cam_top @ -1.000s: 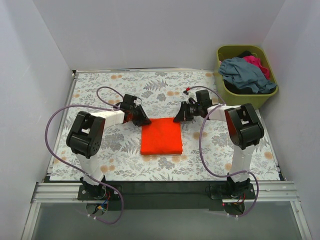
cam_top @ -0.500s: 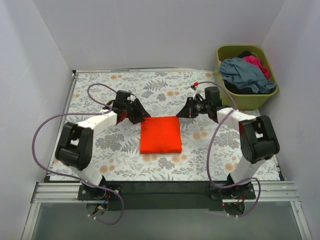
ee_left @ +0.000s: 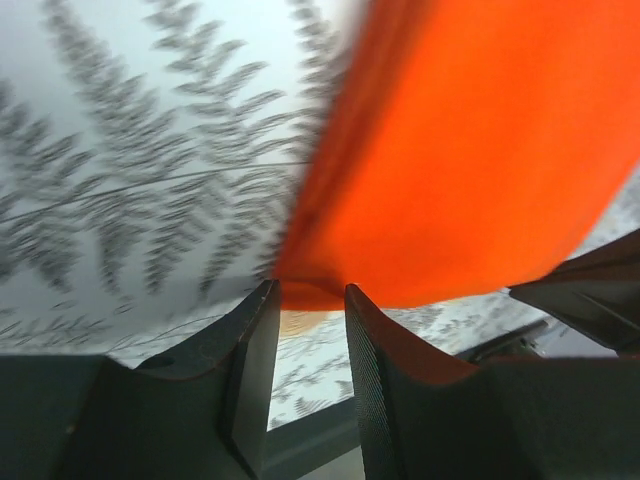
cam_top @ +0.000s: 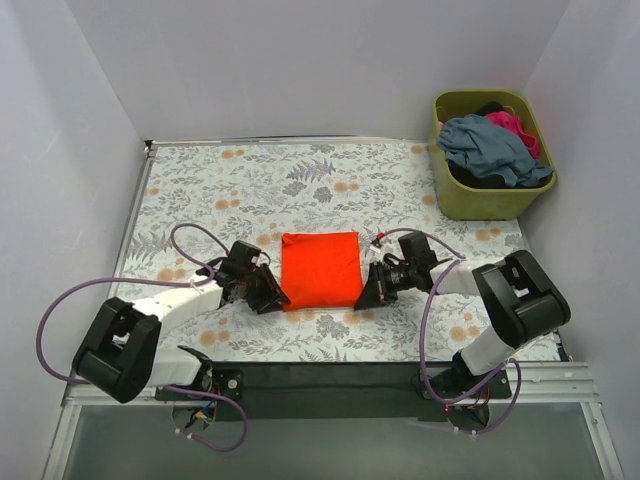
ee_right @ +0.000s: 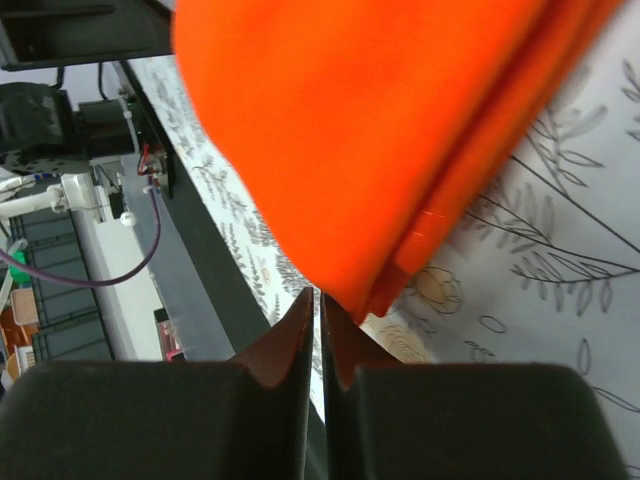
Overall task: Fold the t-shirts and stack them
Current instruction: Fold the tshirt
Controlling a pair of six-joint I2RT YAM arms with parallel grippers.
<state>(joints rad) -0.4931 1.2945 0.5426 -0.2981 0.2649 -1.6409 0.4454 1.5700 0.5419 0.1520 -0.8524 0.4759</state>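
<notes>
A bright orange-red t-shirt (cam_top: 320, 268) lies folded into a flat rectangle at the middle of the table. My left gripper (cam_top: 272, 297) sits low at the shirt's near left corner. In the left wrist view its jaws (ee_left: 310, 290) stand a little apart, with the tip of the orange t-shirt (ee_left: 470, 150) at the fingertips and the table showing through the gap. My right gripper (cam_top: 368, 296) is at the near right corner. There the jaws (ee_right: 322, 295) are pressed almost together, and the layered edge of the orange t-shirt (ee_right: 360, 130) touches the tips from beyond.
An olive-green basket (cam_top: 490, 203) stands off the table's far right corner. It holds a slate grey-blue shirt (cam_top: 490, 145), a magenta-pink one (cam_top: 514, 124) and a dark one (cam_top: 478, 180). The black front rail (cam_top: 330, 375) runs along the table's near edge.
Both arms have swung from the shirt's far corners down to its near corners. The orange shirt lies about where it was.
</notes>
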